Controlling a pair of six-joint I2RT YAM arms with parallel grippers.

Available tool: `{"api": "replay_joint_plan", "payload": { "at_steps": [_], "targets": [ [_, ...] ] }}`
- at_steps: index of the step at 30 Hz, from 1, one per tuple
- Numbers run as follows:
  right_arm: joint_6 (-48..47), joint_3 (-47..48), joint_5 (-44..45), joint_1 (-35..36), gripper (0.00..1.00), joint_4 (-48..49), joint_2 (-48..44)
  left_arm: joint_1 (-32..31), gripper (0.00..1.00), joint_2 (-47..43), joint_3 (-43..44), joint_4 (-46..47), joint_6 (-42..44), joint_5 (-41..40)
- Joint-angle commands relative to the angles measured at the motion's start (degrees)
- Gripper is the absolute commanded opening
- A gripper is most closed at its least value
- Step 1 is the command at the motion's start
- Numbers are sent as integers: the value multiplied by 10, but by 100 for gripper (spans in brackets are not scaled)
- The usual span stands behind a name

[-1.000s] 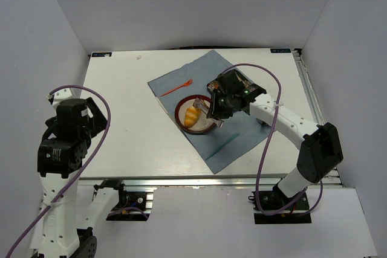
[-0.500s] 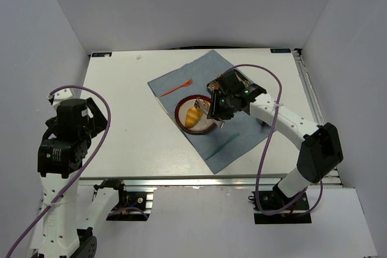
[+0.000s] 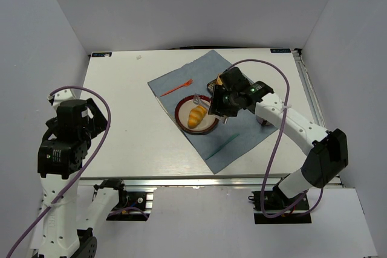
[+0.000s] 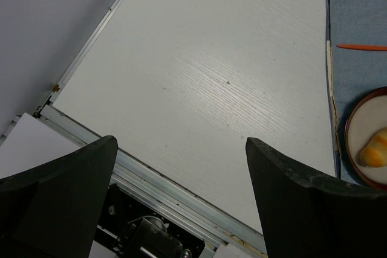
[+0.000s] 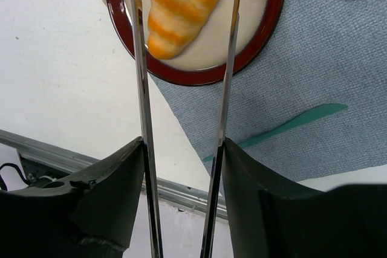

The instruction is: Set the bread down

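Ok: right gripper (image 5: 181,146) jaws half open, holding the tongs (image 5: 140,77). Tong arms sit spread either side of the bread (image 5: 181,4), which lies on the red plate (image 5: 199,77) on the blue cloth (image 5: 314,58). Tip contact unclear. Suggest lifting straight up with arms apart, no dragging. Left gripper (image 4: 181,143) is wide, empty, over the near-left table (image 4: 211,77).

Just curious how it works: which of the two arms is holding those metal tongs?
The right one: the right gripper is holding the tongs, which reach over the bread on the red plate. The left gripper is open and empty.
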Motion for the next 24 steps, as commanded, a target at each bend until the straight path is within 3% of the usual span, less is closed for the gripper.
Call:
{"api": "replay_joint_plan", "payload": {
  "at_steps": [1,14,21,24],
  "targets": [
    [-3,27,13,-1,59,-8,-23,-2,98,-7,-5,5,2,3],
    [-9,90,-18,21,57,16,-21,-2,98,-6,-6,5,-1,6],
    [-67,253,45,150,55,-15,82,-2,98,10,29,-3,-1,-13],
    [-90,278,97,229,55,-30,133,-2,98,21,56,-10,-7,-25]
  ]
}}
